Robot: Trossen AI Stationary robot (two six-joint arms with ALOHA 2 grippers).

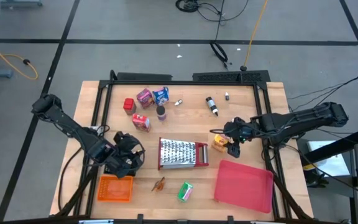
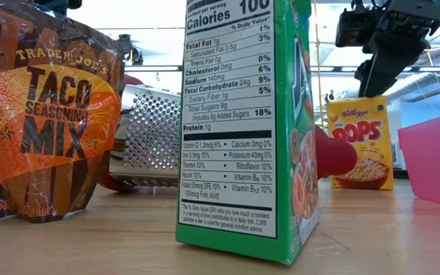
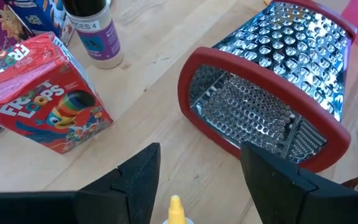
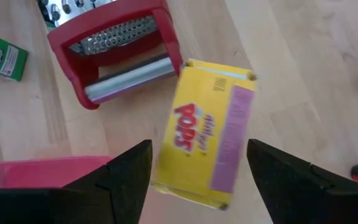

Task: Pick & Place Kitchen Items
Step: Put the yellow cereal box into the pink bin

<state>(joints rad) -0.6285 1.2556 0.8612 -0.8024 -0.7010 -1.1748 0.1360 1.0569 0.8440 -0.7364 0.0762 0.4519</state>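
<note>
The yellow Corn Pops box (image 4: 207, 134) stands on the table just beside the handle end of the steel grater (image 4: 114, 46), with the flat red tray (image 4: 36, 171) close on its other side. The right gripper (image 4: 194, 180) hangs directly over the box with its fingers (image 4: 126, 180) spread wide and empty, one to each side of the carton.

The risk here is a skewed descent: the box sits at an angle to the fingers (a corner, not a flat face, points toward one of them), so closing could twist or topple it against the grater handle, or clip the tray edge.

The left gripper (image 3: 197, 183), above the table near the grater's open end, is open too, with what looks like a small yellow-tipped bottle (image 3: 175, 208) between its fingers; whether it is gripped I cannot tell.
</note>
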